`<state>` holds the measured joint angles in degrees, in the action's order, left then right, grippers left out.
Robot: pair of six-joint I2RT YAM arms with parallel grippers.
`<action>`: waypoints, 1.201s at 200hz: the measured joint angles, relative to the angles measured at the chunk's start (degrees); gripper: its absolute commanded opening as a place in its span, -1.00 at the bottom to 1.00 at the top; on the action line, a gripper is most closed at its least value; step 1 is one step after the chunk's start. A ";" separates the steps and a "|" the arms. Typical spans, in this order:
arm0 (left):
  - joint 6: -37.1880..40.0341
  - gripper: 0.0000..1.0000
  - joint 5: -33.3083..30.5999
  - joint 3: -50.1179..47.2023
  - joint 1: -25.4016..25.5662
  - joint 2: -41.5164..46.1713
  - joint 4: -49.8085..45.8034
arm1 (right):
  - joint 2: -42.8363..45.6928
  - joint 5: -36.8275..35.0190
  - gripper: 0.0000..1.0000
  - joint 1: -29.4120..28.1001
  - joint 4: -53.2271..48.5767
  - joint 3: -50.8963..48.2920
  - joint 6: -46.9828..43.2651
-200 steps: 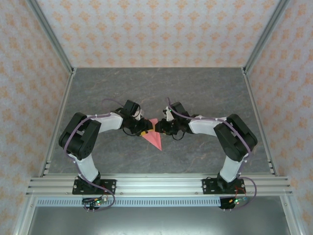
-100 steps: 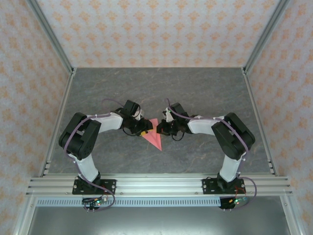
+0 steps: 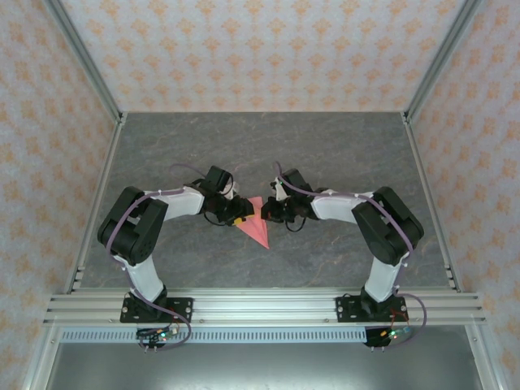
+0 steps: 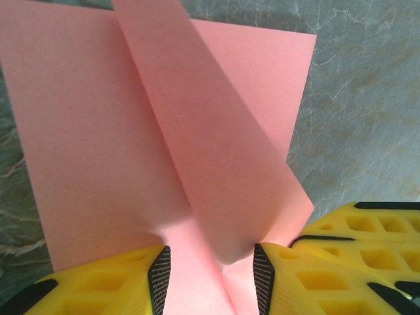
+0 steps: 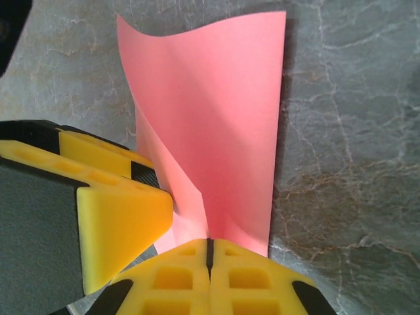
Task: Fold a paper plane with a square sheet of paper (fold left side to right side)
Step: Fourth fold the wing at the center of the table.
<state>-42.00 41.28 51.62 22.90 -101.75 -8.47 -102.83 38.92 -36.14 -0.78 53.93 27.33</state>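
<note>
Bright, even light, sharp focus, a soft shadow just right of the paper point(image 5: 216, 118).

The grey marbled counter point(image 3: 341, 154) carries a folded pink sheet of paper point(image 3: 257, 230) near its middle, pointed tip toward the near edge

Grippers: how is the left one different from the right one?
The left gripper has its fingers apart, with a raised flap of the paper between them. The right gripper is shut, pinching the paper's edge. The left sits at the paper's left side, the right at its right. Both have yellow fingers.
</note>
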 measured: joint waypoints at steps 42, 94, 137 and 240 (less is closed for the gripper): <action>0.02 -0.16 0.02 0.00 0.00 0.00 -0.02 | -1.03 -1.07 -1.00 0.00 -2.25 0.68 -1.33; 0.02 -0.16 0.00 0.00 0.00 0.00 -0.02 | -1.60 -1.64 -1.00 0.00 -3.39 0.74 -2.10; 0.02 -0.16 0.00 0.00 0.00 0.00 -0.02 | -2.80 -1.90 -1.00 -0.87 -5.07 2.73 -2.91; 0.50 -0.17 -0.15 0.11 0.02 0.02 -0.35 | -3.43 -4.48 -1.00 -1.53 -8.31 4.46 -4.15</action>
<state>-41.50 41.12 51.72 22.92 -101.73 -8.82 -106.26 34.44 -37.67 -9.08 58.39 23.18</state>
